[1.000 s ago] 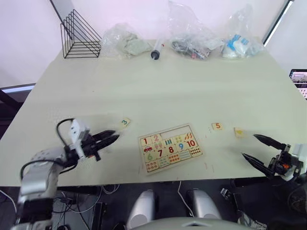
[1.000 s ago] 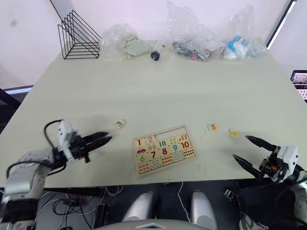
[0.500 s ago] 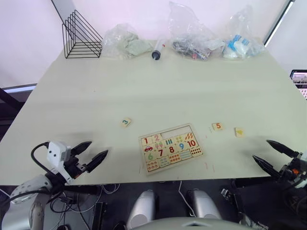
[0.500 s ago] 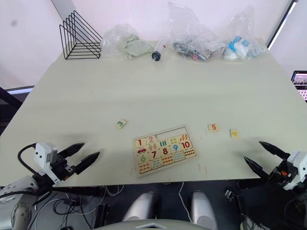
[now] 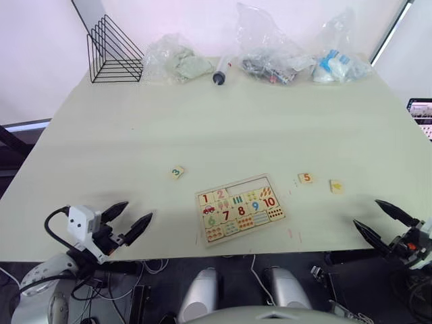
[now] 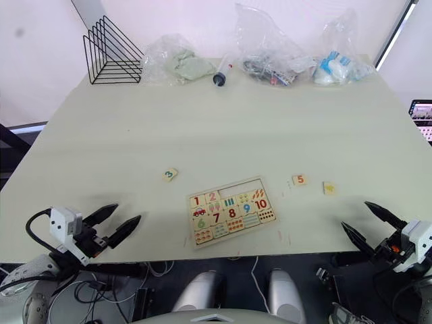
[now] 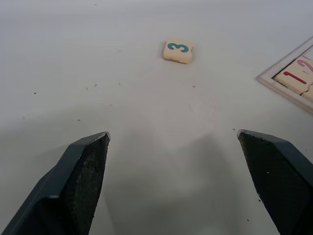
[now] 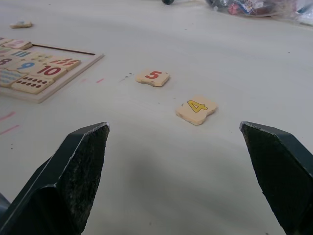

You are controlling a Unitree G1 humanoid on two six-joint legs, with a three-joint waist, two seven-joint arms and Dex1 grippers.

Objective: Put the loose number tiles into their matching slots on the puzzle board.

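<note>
A: What has changed since a second ago?

B: Both arms have pulled back from the puzzle board [image 5: 239, 208] toward the table's near edge; the board and tiles have not shifted.

A: And now?

B: The left gripper [image 5: 125, 220] hovers well to the board's left, fingers spread and empty. The right gripper [image 5: 379, 221] hangs well to its right, also spread and empty.

A: Progress?

B: The 1 and 2 sit in the board's top row; the rest of that row is one long bare recess (three slots, I judge). The 3 tile [image 5: 177, 172] lies up-left of the board, the 5 tile [image 5: 306, 178] just right of it, the 4 tile [image 5: 336, 185] beyond the 5. Three placements remain.
</note>
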